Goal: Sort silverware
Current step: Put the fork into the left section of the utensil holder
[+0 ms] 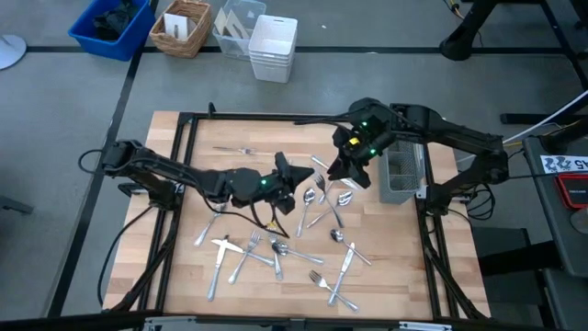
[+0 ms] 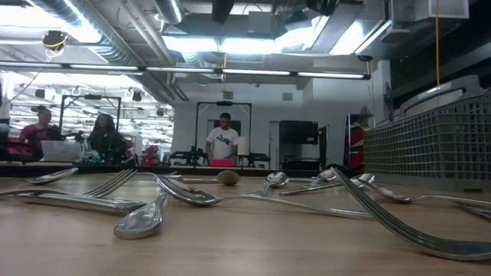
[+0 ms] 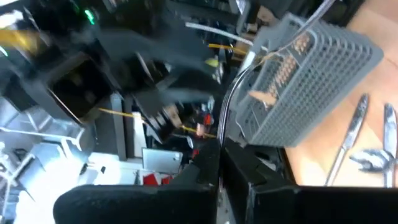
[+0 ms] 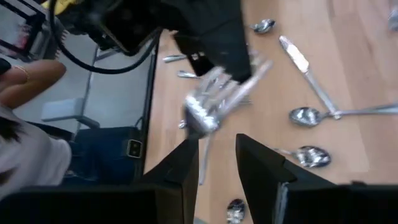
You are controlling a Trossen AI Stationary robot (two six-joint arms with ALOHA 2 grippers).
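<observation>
High view: most silverware (image 1: pixel 276 244) lies scattered across the table's (image 1: pixel 441 276) middle, unsorted; caddy (image 1: pixel 402 170) at its right edge. Left wrist view: left gripper (image 3: pixel 219 168) clenched on a fork's tines. Right wrist view: right gripper (image 4: pixel 217 163) released, below a fork (image 4: pixel 214 102).

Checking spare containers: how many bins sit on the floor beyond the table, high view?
4, in a row: blue bin, wicker basket, clear bin, white bin. More may lie outside the frame.
</observation>
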